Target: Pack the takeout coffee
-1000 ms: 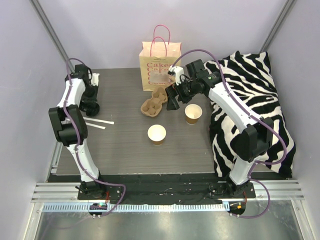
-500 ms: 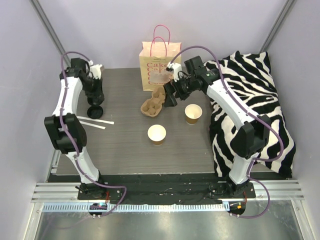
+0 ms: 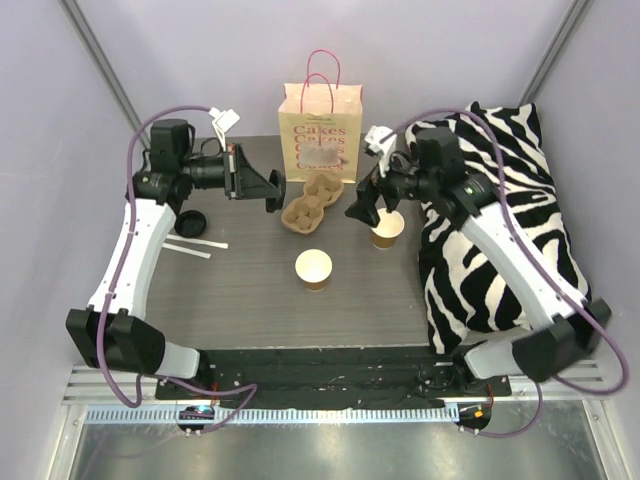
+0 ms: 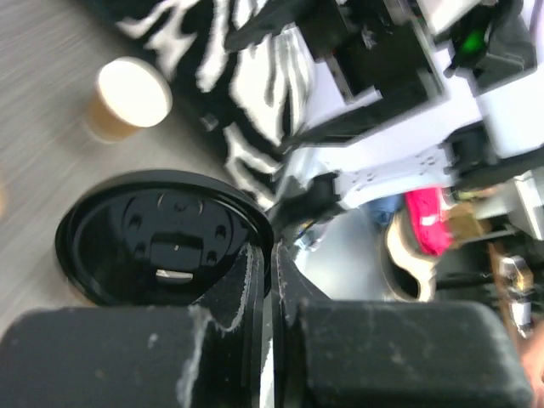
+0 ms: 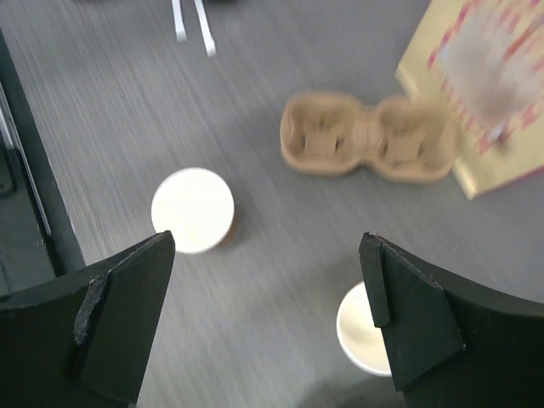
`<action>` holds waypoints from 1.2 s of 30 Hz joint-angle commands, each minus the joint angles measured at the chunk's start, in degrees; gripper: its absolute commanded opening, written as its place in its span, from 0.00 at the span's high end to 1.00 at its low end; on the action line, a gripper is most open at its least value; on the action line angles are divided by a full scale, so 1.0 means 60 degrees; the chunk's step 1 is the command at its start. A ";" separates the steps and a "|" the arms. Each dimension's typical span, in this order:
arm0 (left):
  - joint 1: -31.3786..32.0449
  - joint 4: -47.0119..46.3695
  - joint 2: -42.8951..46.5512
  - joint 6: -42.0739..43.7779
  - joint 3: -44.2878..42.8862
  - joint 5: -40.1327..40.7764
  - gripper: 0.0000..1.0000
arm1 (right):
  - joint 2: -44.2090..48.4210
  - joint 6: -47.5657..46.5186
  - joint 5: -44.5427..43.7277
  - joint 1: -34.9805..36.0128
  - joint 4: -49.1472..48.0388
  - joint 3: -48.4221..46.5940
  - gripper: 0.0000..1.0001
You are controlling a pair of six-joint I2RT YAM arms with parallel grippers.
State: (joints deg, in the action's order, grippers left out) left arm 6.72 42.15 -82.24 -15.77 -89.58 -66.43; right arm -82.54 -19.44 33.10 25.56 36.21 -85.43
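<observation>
My left gripper (image 3: 272,193) is raised left of the cardboard cup carrier (image 3: 312,202) and is shut on the rim of a black lid (image 4: 161,238). A second black lid (image 3: 190,222) lies on the table at the left. Two open paper cups stand on the table, one in the middle (image 3: 314,268) and one further right (image 3: 387,228). My right gripper (image 3: 365,208) is open and empty, hovering just left of the right cup. In the right wrist view both cups (image 5: 193,210) (image 5: 365,327) and the carrier (image 5: 365,140) lie below the open gripper (image 5: 268,314).
A paper bag (image 3: 320,130) with pink handles stands at the back behind the carrier. A zebra-striped cloth (image 3: 500,200) covers the right side. Two white stirrers (image 3: 195,246) lie at the left, near the loose lid.
My left arm has lifted from the far left and swung toward the centre with a lid in its grip. My right gripper has risen, with little move sideways.
</observation>
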 commanded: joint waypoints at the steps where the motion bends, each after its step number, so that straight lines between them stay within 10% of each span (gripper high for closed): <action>1: 0.0299 -0.7441 0.0945 -0.6469 0.1640 -0.1628 1.00 | 0.2018 0.0805 0.0971 0.0002 -0.3042 0.1022 0.00; 8: 0.1282 -1.3903 0.1137 -1.1224 0.2654 -0.1540 1.00 | 0.2772 0.2313 0.1396 0.0178 -0.4774 0.1642 0.05; 23: 0.1531 -1.5053 0.1299 -1.0322 0.1923 -0.1159 1.00 | 0.2420 1.3927 0.1443 -0.0012 -1.1271 0.3528 0.18; 36: 0.1546 -1.5009 0.1123 -0.9970 0.1498 -0.0881 1.00 | 0.1643 1.5675 0.0884 0.0427 -1.0926 0.3076 0.48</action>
State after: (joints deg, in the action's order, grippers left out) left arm 15.84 -45.60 -75.59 -77.28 -78.43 -73.36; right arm -71.57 69.19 40.23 27.29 -27.20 -64.29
